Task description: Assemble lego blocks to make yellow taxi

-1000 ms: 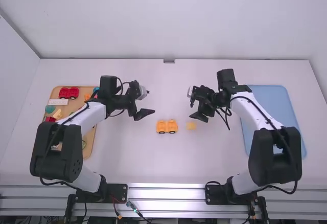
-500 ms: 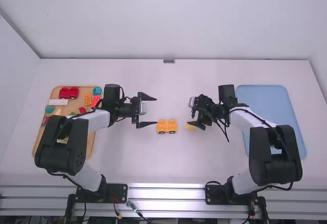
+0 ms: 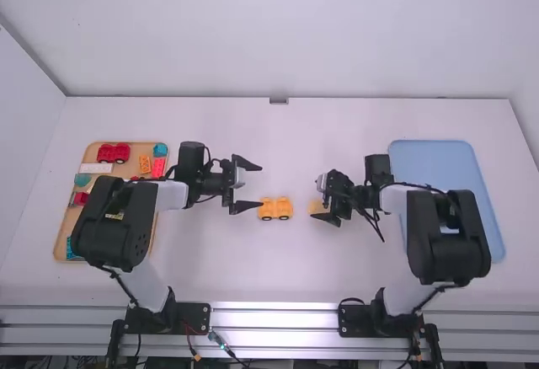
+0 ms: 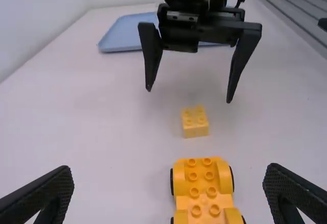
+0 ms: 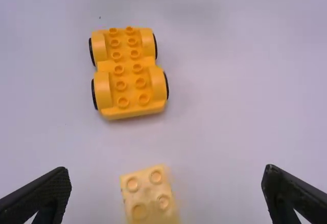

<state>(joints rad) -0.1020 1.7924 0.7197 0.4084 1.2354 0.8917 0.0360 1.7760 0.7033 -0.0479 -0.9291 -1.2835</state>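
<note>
Orange wheeled base (image 3: 274,209) sat mid-counter, studs up, presumably so both arms could reach and build on it. Yellow block (image 4: 194,124) lay just right of it, apart, studs up, ready to be gripped by its sides. Right gripper (image 4: 188,96) hung over the block, pitched down, jaws apart, seemingly lined up for a pick. Left gripper (image 3: 259,187) reached in from the left, held well above the table beside the base, jaws apart, likely to steady it.

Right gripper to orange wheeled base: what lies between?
A small yellow block lies between right gripper and wheeled base; the left wrist view shows it.
</note>
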